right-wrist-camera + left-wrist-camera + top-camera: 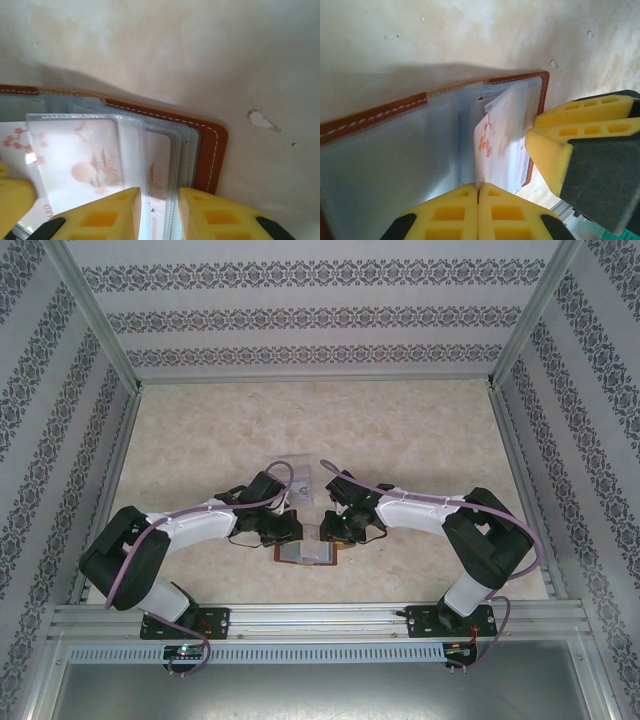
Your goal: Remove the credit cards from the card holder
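The reddish-brown card holder (312, 554) lies open on the table between both arms, its clear grey-blue pockets facing up (380, 112) (210, 150). My left gripper (479, 187) (288, 530) is shut on the edge of a white credit card (500, 130) printed with orange blossoms, which sticks partly out of a pocket. My right gripper (159, 200) (338, 528) is at the holder's right end. Its jaws are a narrow gap apart, astride the stitched pocket edges, pinching nothing I can see. Under those sleeves lie the blossom card (75, 160) and a second pale card (159, 165). The right fingers (570, 145) sit close beside the left ones.
A clear plastic tray (290, 472) lies just beyond the two grippers. The pale marbled tabletop (400, 430) stretches to patterned walls on three sides, and a metal rail (320, 618) runs along the near edge by the arm bases.
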